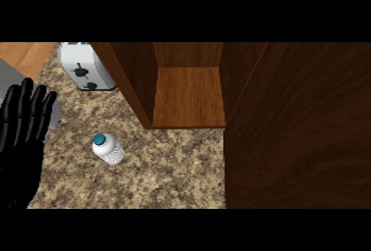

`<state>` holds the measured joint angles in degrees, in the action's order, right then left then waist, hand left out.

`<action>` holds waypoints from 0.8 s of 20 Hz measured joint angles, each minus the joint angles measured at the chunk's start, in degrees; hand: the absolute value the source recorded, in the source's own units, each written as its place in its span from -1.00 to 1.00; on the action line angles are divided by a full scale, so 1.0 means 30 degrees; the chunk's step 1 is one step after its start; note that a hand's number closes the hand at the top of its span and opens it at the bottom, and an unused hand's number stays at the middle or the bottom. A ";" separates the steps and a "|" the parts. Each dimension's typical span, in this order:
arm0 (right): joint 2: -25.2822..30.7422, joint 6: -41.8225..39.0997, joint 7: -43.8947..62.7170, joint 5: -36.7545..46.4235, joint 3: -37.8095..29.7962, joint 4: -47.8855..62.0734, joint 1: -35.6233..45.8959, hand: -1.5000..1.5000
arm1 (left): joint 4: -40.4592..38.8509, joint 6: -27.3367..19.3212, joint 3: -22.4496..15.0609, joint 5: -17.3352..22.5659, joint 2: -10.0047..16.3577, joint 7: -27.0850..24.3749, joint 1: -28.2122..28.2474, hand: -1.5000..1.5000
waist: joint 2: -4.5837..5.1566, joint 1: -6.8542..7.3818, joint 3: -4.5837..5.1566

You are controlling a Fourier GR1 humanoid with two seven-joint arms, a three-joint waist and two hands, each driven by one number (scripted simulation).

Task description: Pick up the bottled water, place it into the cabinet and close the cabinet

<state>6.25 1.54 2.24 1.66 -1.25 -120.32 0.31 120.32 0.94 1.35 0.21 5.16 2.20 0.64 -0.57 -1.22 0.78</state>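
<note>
Fingers straight and relaxed, the left hand (25,127) is resting at the left edge, holding nothing. A toaster (85,66) is sitting far back on the speckled worktop (167,176). The bottled water (108,148) is standing on the worktop, just near-left of the open cabinet (188,93), whose door (297,127) is filling the right.

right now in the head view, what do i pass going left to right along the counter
left hand, open at the left edge → bottled water → cabinet shelf → cabinet door
</note>
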 measured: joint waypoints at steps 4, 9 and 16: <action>-0.0231 -0.0219 -0.0263 0.0248 0.0523 -0.1135 -0.1317 -1.00 | 0.0210 -0.0715 0.0238 -0.0871 -0.0326 -0.0582 0.0556 -1.00 | 0.0093 0.0231 -0.0164; -0.0278 -0.1617 0.0284 -0.0795 0.2269 -0.2590 -0.2857 -1.00 | 0.1161 -0.2666 -0.0079 -0.0728 -0.1133 0.0457 0.1779 -1.00 | 0.0091 0.0417 -0.0233; -0.0581 -0.2067 0.2323 -0.0559 0.5043 -0.5646 -0.4657 -1.00 | 0.3128 -0.4772 -0.1922 -0.0781 -0.1606 0.2157 0.3364 -1.00 | 0.0123 0.0398 -0.0252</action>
<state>4.51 -4.66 9.21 -0.02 13.88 -137.26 -13.66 129.71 -13.37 -4.41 -2.13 0.34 8.68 10.73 -0.20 -0.03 0.02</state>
